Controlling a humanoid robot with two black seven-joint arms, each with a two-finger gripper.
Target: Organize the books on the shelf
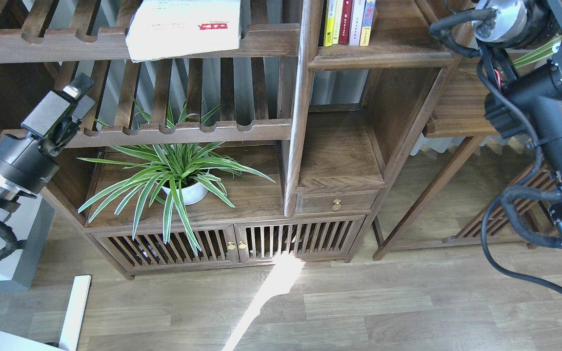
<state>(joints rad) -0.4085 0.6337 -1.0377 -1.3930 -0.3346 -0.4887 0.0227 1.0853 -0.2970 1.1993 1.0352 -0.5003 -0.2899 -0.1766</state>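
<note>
1. Target is the thick white book (183,27) with the red label. It lies flat on the top slatted rack (115,46), front edge hanging slightly over the rail, long axis running left-right across the view.
2. My left gripper (69,105) sits below and to the left of that book, in front of the middle slatted rack (188,131). It points up and to the right, roughly toward the book. Nothing is in it. Fingers overlap from this angle, so I can't tell for sure how far apart they are.
3. My right arm comes in at the upper right and its far end runs out of view at the top. Right gripper can't be seen.
4. The shelf (383,48) is the narrow compartment right of the tall post (300,107). A row of books (351,22) stands upright at its left side: yellow, red, white, and one with blue. Floor to their right is bare.
5. My read: the left arm is nearer the white book. The move is up and right onto its overhanging edge.
6. The book then has to go right, past the post, and turn upright.
7. Risk: that overhang could tip if nudged.
</note>
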